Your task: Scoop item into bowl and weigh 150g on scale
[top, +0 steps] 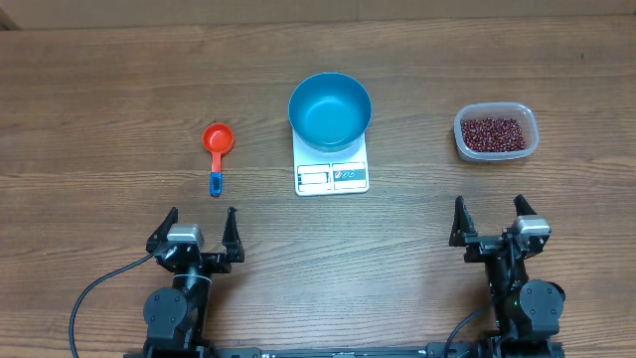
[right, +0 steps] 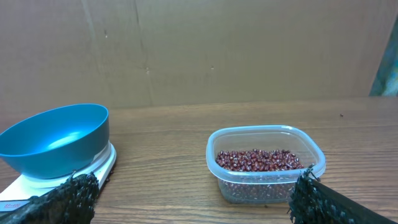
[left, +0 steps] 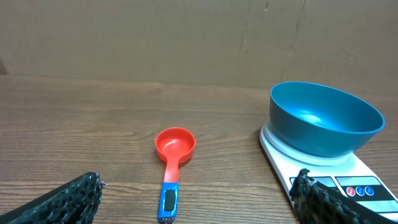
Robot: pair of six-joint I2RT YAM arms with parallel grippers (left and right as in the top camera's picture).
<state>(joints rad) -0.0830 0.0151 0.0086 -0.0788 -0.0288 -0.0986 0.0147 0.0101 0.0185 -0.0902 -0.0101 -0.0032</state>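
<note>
The left gripper holds its fingers wide apart and empty at the near side of the brown wooden table, and so does the right gripper. Ahead of the left one lies a red plastic scoop with a blue handle. At centre, the round bright blue bowl sits empty on the flat white digital scale. The tiny dark red beans lie in a clear plastic tub ahead of the right gripper.

Lab-style test bench; wood-grain table, plain cardboard backdrop
</note>
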